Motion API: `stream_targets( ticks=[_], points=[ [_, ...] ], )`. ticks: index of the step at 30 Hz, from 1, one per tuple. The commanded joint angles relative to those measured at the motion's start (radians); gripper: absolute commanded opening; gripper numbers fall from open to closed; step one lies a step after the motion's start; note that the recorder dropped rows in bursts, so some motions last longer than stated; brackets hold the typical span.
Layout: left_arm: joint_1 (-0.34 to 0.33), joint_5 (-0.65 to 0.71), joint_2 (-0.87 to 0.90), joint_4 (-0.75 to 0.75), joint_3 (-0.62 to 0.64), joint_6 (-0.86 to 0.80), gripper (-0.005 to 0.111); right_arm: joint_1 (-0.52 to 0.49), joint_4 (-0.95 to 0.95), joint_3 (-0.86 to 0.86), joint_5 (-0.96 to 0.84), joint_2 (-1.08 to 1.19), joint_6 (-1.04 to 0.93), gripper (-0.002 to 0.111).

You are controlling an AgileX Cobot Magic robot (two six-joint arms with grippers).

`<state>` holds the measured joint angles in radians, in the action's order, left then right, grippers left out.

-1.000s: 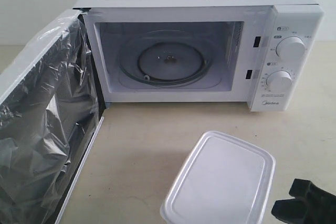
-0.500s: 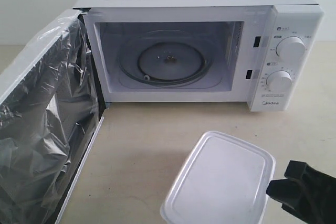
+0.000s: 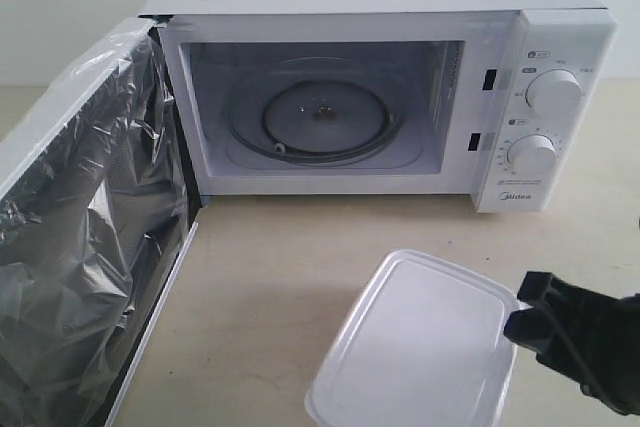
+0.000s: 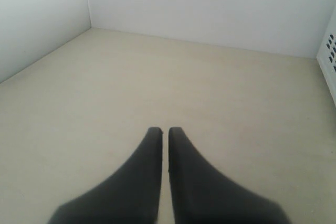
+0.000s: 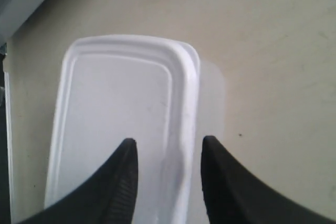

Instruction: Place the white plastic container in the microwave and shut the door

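The white plastic container [image 3: 415, 345] lies lidded on the table in front of the microwave [image 3: 380, 87], whose door [image 3: 90, 237] stands wide open at the left, film-covered. The glass turntable [image 3: 322, 117] inside is bare. My right gripper [image 3: 525, 309] is open at the container's right rim; in the right wrist view the rim of the container [image 5: 115, 114] runs between the two black fingers [image 5: 123, 182], one over the lid and one outside it. My left gripper [image 4: 161, 130] is shut over bare table, out of the exterior view.
Two round knobs [image 3: 553, 92] sit on the microwave's right panel. The open door takes up the left front of the beige table [image 3: 270, 267]. A white vented side panel [image 4: 329, 61] shows at the edge of the left wrist view.
My right gripper has moved up and left from the lower right corner to the container's right rim. The container, the microwave and the door have not moved.
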<state>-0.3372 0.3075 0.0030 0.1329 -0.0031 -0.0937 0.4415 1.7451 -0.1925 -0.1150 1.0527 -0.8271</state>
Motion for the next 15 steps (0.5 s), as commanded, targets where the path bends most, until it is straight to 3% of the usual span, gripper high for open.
stream_targets(
  ticks=[1, 15],
  points=[
    [-0.003, 0.000, -0.003, 0.005, 0.003, -0.005, 0.004, -0.004, -0.001, -0.030, 0.038, 0.020, -0.008, 0.035],
    [-0.003, 0.000, -0.003, 0.005, 0.003, -0.005, 0.004, -0.004, -0.001, -0.094, 0.060, 0.189, -0.085, 0.035]
  ],
)
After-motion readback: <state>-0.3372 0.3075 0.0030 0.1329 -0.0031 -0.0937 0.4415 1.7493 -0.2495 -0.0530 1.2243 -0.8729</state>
